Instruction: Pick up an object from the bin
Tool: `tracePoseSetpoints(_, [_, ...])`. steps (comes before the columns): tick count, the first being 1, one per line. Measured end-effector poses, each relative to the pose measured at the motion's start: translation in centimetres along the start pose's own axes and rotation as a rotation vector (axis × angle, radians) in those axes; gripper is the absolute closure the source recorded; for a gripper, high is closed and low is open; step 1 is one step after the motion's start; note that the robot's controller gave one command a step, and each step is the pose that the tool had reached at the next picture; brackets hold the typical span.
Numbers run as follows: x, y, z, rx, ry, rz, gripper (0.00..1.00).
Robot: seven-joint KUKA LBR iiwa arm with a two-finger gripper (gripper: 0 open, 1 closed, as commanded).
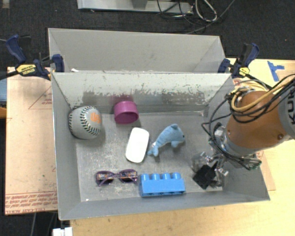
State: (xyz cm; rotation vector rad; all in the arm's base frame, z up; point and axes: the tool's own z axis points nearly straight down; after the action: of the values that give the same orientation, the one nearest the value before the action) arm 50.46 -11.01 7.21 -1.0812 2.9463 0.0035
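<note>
I cannot tell how wide my hand (209, 173) stands, near the blue studded brick (162, 185), probably light, stiff plastic, best pinched across its long sides.

bin (137, 90): grey metal, scuffed floor, stuff pretty spread out
baseball (86, 123): way over at 10 o'clock, in the corner
pink cup (125, 111): 11 o'clock, on its side by the back wall
white oval thing (137, 144): about dead centre
blue dolphin toy (168, 139): right at its 3 o'clock
purple sunglasses (116, 176): 7 o'clock
blue brick (162, 184): 6 o'clock, front edge, just beside the sunglasses
</note>
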Motion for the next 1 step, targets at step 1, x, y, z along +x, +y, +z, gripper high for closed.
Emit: tracePoseSetpoints(1, [0.02,0.11,-0.85,-0.002,0.001,0.0,1.0])
